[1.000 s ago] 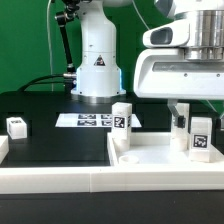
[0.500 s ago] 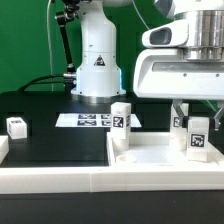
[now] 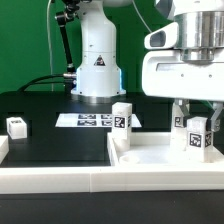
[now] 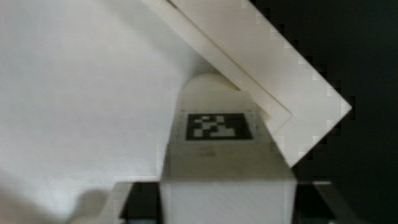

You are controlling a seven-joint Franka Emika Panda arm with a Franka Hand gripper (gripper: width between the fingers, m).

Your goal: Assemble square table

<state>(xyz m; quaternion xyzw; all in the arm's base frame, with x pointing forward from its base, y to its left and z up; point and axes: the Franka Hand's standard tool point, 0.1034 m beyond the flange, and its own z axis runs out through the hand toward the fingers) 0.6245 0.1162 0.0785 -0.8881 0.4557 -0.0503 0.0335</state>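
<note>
A robotics lab: a green backdrop (image 3: 25, 40), a black tabletop (image 3: 55, 145) and the marker board (image 3: 90, 120).

Three leg blocks: first (image 3: 16, 126), second (image 3: 121, 119), third (image 3: 198, 137). One square slab (image 3: 150, 156). One marker board (image 3: 85, 120). One long rail (image 3: 60, 181).

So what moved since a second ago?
The gripper stayed in place and closed its jaws on the tagged leg below it. The leg standing on the square slab, the small block on the black table and the marker board stayed put.
</note>
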